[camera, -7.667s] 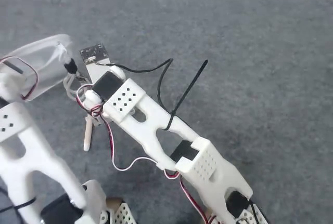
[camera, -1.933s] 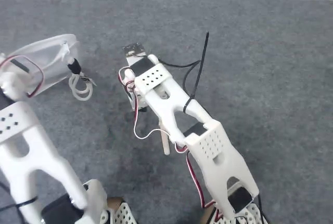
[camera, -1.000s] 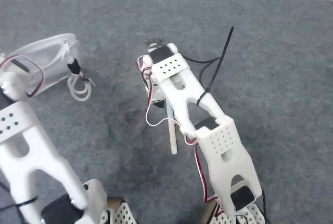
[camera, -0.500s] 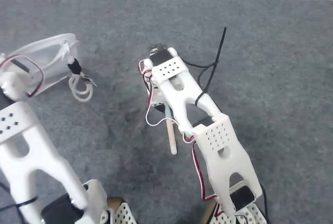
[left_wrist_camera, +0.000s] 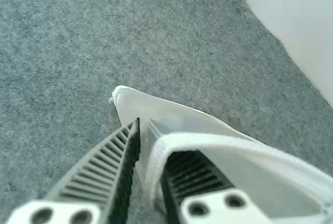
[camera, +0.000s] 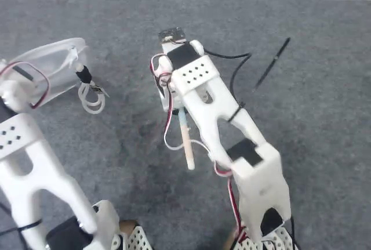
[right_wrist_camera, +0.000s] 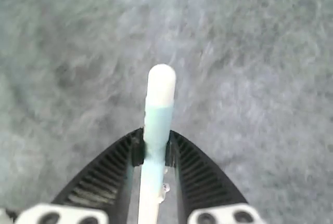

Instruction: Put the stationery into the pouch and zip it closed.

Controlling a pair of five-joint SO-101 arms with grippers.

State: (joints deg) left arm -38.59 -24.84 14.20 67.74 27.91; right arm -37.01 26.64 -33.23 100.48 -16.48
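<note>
Wide grey bench (camera: 324,58) below us, and two white arms on it. The left arm (camera: 26,157) stands at the near left corner, and the right arm (camera: 232,122) stretches up the middle.

Over on the left is the clear pouch (camera: 49,67), mouth gaping. Its rim is pinched by the left fingers (left_wrist_camera: 104,172), one outside the plastic and one inside, clamped on the edge. That looks like the arm holding it open for delivery. A white cord loop (camera: 90,98) hangs from the pouch's zip end.

Now the action! The right fingers (right_wrist_camera: 109,177) are clamped on the pen (camera: 186,142), which has a pale blue barrel and a white cap. It's gripped partway along, so the capped end juts out past the fingertips. From above, the pen is seen hanging down from the right fingers. It looks to be held up off the bench rather than lying on it.

Here's what matters: the pouch lies well off to the left of the pen, with grey bench between them. And the pen's nose points nowhere near that mouth. I'd judge the right arm must swing left and turn the pen until its long axis lines up with the opening. Only then can anything go in. The zip is not yet closed, and insertion comes first.
</note>
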